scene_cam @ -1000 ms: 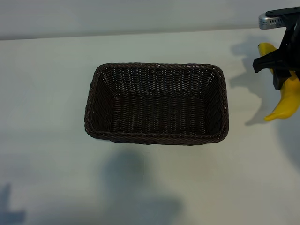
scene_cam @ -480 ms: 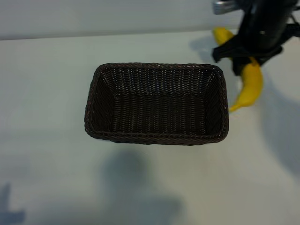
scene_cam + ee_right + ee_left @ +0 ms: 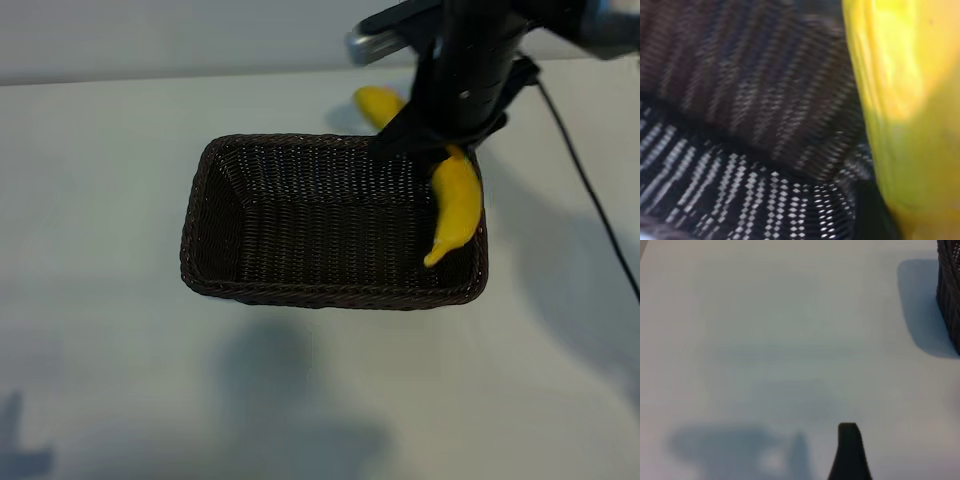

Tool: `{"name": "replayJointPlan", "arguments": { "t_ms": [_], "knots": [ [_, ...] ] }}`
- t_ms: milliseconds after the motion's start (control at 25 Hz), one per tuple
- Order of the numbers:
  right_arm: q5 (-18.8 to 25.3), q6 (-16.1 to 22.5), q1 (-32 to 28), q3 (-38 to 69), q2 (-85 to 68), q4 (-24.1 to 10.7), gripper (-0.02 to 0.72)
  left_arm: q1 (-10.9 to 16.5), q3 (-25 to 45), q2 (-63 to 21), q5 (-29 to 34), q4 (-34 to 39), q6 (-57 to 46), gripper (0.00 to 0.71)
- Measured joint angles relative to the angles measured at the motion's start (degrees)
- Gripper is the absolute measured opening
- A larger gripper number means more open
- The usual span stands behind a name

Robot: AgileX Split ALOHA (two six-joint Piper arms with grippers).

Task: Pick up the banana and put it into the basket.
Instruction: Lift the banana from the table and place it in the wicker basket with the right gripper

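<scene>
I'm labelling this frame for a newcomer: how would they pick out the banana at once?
Find the dark wicker basket mid-table. At its right end the right gripper hangs over the rim, holding the banana. It is the only bright yellow, curved thing in the scene.

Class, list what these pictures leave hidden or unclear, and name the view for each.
- Exterior view: the right gripper hides the banana middle.
- Right wrist view: banana cut off by the edge; basket weave blurred.
- Left wrist view: only one left gripper fingertip shows.
</scene>
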Motion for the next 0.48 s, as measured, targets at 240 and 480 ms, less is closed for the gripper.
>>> {"name": "replayJointPlan", "arguments": {
  "t_ms": [240, 480],
  "knots": [
    [-1.8, -18.2, 6.3, -0.1, 0.0, -0.4, 0.421, 0.0, 0.0, 0.0, 0.0, 0.0, 0.0, 0.558],
    [-6.0, -41.2, 9.8, -0.1, 0.0, -0.4, 0.421, 0.0, 0.0, 0.0, 0.0, 0.0, 0.0, 0.558]
  ]
}}
